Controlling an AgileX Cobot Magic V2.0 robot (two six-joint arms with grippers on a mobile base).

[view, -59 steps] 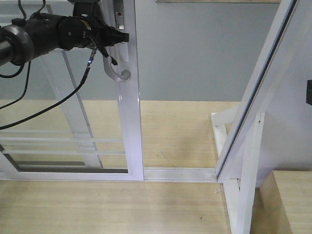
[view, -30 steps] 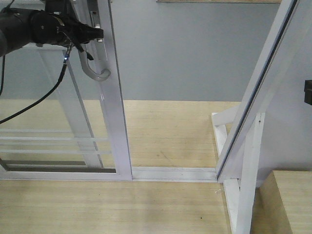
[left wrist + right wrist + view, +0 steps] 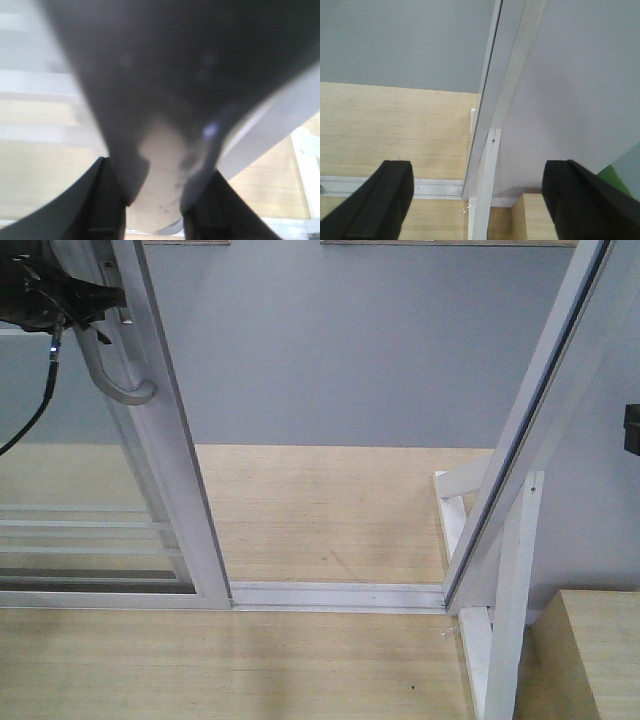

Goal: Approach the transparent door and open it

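The transparent door (image 3: 172, 470) stands at the left of the front view, its white stile leaning and thin white bars crossing the glass low down. Its curved grey handle (image 3: 128, 388) hangs on the stile near the top. My left gripper (image 3: 103, 302) is shut on the handle's upper part. In the left wrist view the blurred handle (image 3: 162, 170) fills the gap between my left gripper's (image 3: 154, 202) black fingers. My right gripper (image 3: 489, 197) is open and holds nothing, facing the fixed white frame post (image 3: 492, 130).
A floor track (image 3: 340, 595) runs from the door to the fixed white frame post (image 3: 515, 480) at the right. A wooden box (image 3: 598, 650) sits at the bottom right. A grey wall (image 3: 380, 340) lies beyond the opening. A black cable (image 3: 38, 405) hangs from the left arm.
The door has slid left along the track with my left gripper on its handle. The opening between the stile and the right post has widened.
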